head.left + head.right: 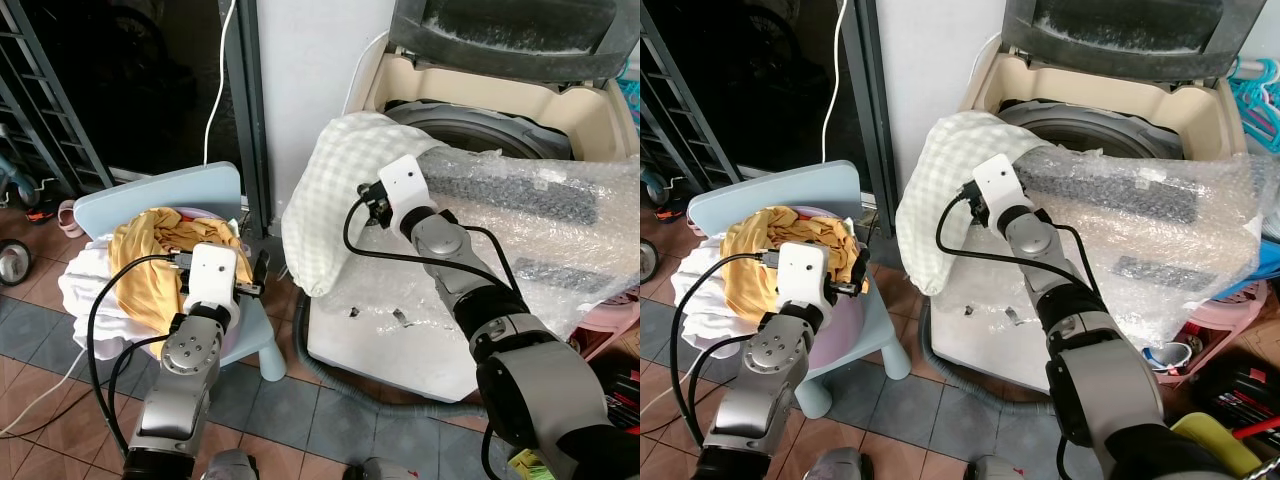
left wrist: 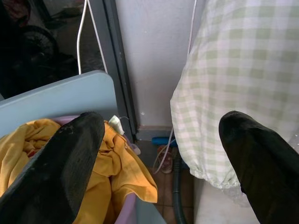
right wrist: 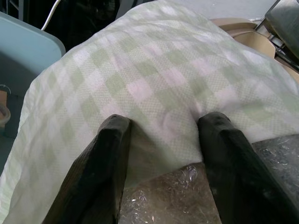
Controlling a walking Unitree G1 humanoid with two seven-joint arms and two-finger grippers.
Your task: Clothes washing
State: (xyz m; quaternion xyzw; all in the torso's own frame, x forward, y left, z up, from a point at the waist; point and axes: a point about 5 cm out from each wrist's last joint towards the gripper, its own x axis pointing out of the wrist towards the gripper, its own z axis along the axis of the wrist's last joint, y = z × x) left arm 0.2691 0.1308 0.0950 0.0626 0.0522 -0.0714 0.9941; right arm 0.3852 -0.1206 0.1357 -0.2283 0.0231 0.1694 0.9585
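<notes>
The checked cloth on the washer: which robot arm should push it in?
Probably the right. The right gripper already touches the checked cloth at the washer rim; the left gripper hangs open over the yellow clothes.

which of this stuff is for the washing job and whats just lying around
For the job:
- checked cloth, draped over the washer's corner, right hand pressed into it
- washing machine, lid up
- yellow clothes in the pink basin, left hand open above

Lying about:
- bubble wrap
- blue chair
- hangers

Matt woven checked cloth, glossy bubble wrap, seemingly plastic chair
</notes>
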